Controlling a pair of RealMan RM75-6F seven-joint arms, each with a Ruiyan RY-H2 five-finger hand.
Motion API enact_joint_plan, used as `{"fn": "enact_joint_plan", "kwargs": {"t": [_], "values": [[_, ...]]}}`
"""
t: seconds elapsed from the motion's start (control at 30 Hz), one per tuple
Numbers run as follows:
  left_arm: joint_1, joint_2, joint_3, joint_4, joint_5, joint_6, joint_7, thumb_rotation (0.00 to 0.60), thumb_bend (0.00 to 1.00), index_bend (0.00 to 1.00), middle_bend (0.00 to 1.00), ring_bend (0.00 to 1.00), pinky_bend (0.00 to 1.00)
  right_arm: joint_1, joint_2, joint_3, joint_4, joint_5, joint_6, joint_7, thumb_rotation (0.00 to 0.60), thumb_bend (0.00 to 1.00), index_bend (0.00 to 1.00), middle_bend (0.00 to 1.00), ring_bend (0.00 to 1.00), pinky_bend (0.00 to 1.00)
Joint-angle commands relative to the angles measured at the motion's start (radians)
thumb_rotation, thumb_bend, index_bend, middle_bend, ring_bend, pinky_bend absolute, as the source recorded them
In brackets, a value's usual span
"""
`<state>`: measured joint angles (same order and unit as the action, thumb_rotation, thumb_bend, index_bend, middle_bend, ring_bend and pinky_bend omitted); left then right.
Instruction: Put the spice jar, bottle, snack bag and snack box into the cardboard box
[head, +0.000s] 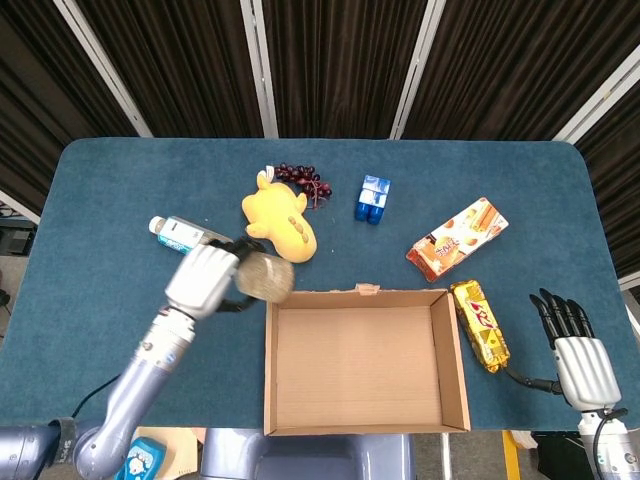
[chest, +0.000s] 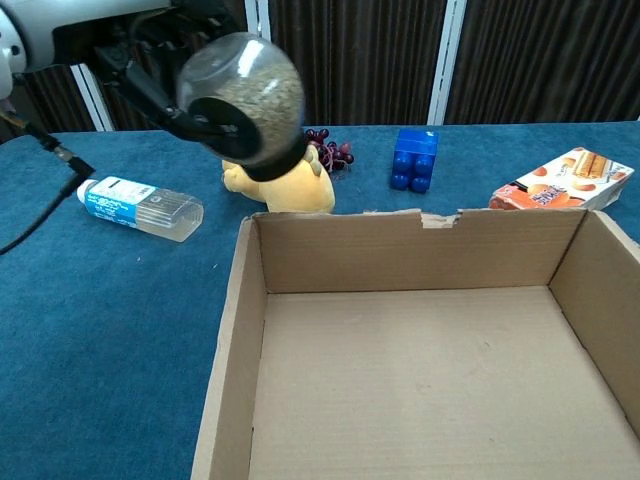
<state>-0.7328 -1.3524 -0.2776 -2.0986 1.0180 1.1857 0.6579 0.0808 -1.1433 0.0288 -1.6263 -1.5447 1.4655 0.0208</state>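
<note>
My left hand (head: 205, 279) (chest: 120, 40) holds the round glass spice jar (head: 264, 277) (chest: 242, 100) in the air, tilted, just left of the open cardboard box (head: 273, 395) (chest: 240, 330). The clear bottle (head: 180, 233) (chest: 140, 208) with a blue label lies on its side at the left. The orange snack box (head: 457, 238) (chest: 563, 180) lies at the right, and the yellow snack bag (head: 480, 325) rests beside the box's right wall. My right hand (head: 573, 348) hovers open near the table's right front corner, holding nothing.
A yellow plush toy (head: 281, 218) (chest: 275, 172) lies behind the box's left corner, with dark grapes (head: 302, 177) (chest: 328, 147) beyond it. A blue block (head: 373, 198) (chest: 413, 158) stands at mid-back. The blue table (head: 120, 320) ends near the box's front.
</note>
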Motion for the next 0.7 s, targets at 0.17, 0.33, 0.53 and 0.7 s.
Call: {"fn": "enact_joint_plan", "kwargs": {"t": [0.17,0.33,0.53,0.7], "values": [[-0.088,-0.139,0.060,-0.050,-0.003,-0.045,0.109,0.600,0.25,0.25,0.08,0.14,0.23,-0.001,0.003,0.004,-0.002,0.009,0.000,0.005,0.600,0.00,0.00,0.00,0.00,0.00],[-0.124,-0.179,0.093,-0.056,-0.104,-0.044,0.202,0.600,0.07,0.00,0.00,0.00,0.00,-0.002,0.006,0.004,-0.003,0.014,-0.003,0.009,0.600,0.00,0.00,0.00,0.00,0.00],[-0.128,-0.161,0.087,-0.068,-0.155,0.001,0.229,0.600,0.05,0.00,0.00,0.00,0.00,-0.001,0.009,0.005,-0.004,0.017,-0.008,0.012,0.600,0.00,0.00,0.00,0.00,0.00],[-0.102,-0.081,0.081,-0.061,-0.163,0.039,0.205,0.600,0.05,0.00,0.00,0.00,0.00,0.000,0.008,0.004,-0.006,0.020,-0.011,0.007,0.600,0.00,0.00,0.00,0.00,0.00]]}}
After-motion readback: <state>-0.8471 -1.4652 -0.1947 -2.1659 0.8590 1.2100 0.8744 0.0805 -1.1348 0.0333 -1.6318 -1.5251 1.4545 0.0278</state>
